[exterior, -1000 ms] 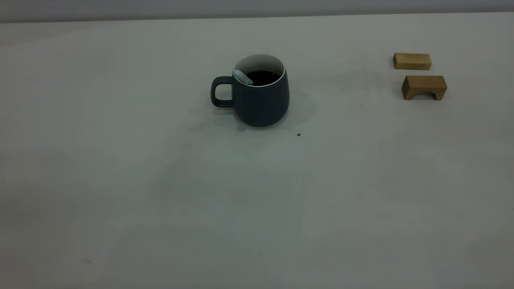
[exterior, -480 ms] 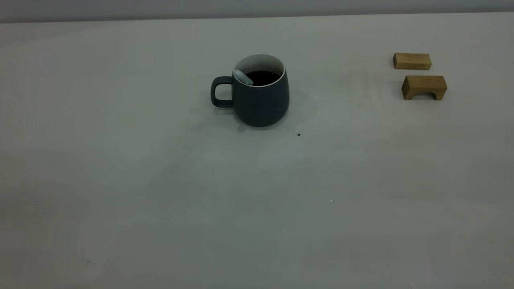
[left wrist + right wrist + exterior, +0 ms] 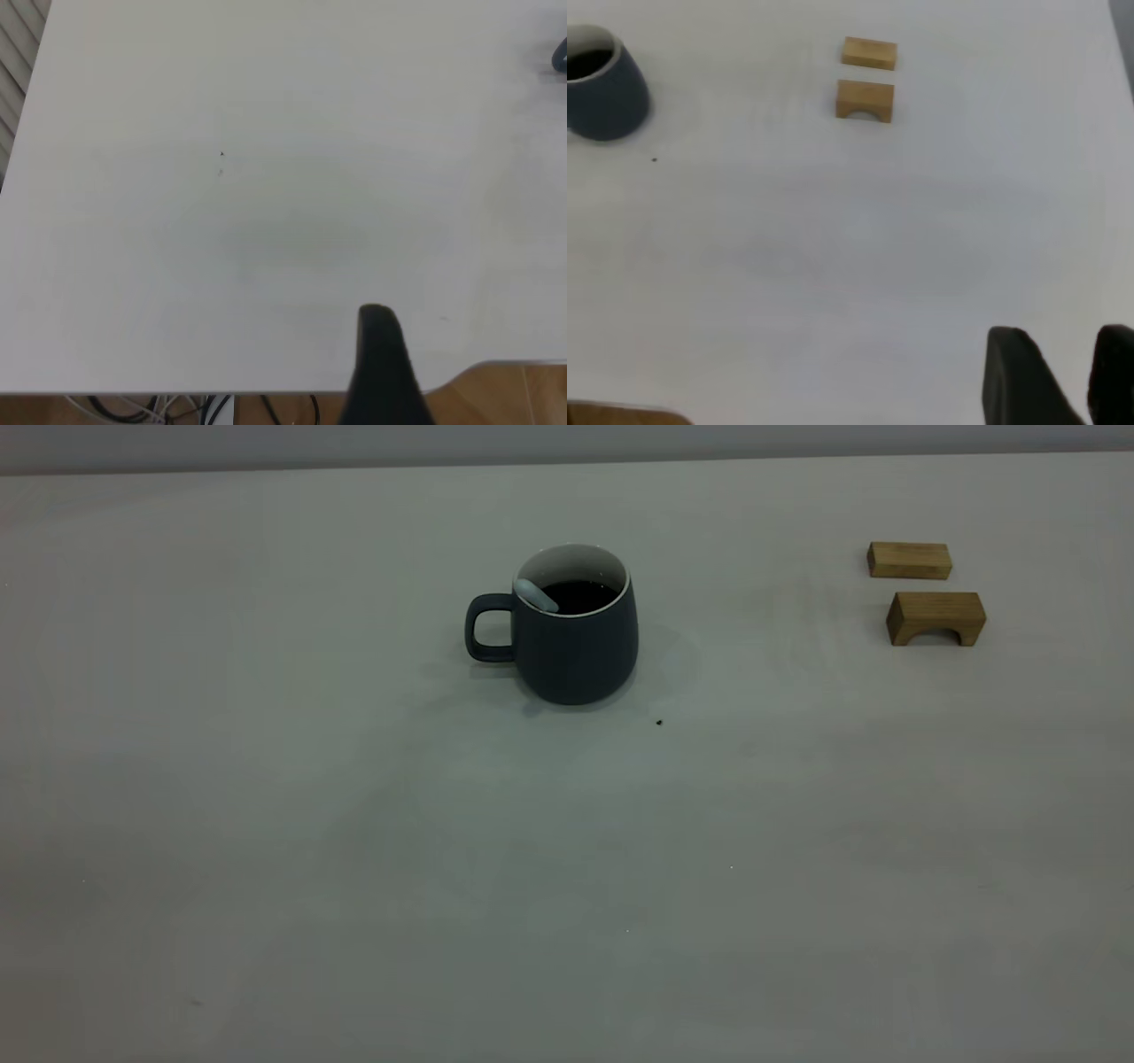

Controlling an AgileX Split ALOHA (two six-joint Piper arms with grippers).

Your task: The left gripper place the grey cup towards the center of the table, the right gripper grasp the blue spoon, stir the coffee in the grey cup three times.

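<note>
Grey cup [image 3: 574,633] sits on the counter [image 3: 354,850] a bit above the middle of the exterior frame, handle pointing frame-left, and the blue spoon [image 3: 535,594] is already leaning in it, pale end poking over the rim on the handle side, bowl sunk in the coffee [image 3: 580,595]. Neither arm shows up here. Left wrist view only catches one dark finger of the left tool [image 3: 383,372] at the bottom edge, so can't tell if it's open. Right wrist view has the right tool [image 3: 1063,376] at lower right, fingers a little apart and empty, the cup cut off far away at upper left, two wooden blocks [image 3: 866,78] in between-ish.
</note>
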